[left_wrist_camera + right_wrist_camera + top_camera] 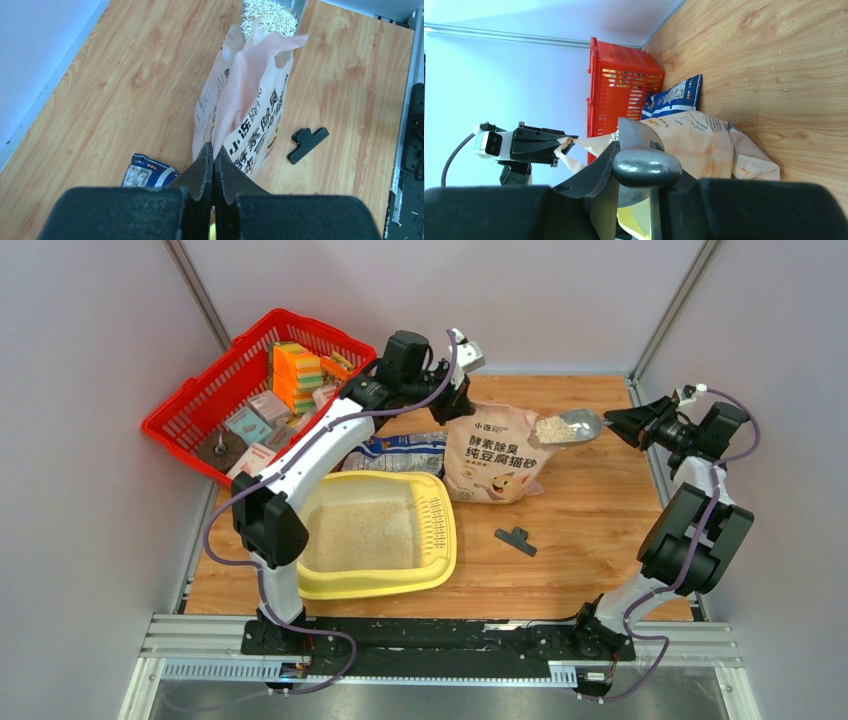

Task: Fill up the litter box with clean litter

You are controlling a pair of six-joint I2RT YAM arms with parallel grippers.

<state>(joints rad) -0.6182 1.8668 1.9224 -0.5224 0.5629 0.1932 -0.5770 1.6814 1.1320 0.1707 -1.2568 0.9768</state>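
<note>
Heaped scoop (582, 423) is held by its handle in right gripper (612, 422).
Loose clean litter (553, 428) is easily spilled; limp bag (495, 465), two o'clock from litter box (440, 540), is pinched by left gripper (463, 405).

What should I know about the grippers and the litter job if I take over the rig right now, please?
Left gripper: shut, pinching the top edge of the tan litter bag and holding it upright and open.
Right gripper: closed on the handle of the metal scoop, which is heaped with clean litter and raised beside the bag's mouth.
Litter box: by the left arm, a layer of litter already over its floor.
Left to do: carry this scoopful over, tip it in, and repeat if more is wanted.
A black clip lies loose to the right of the box.
</note>
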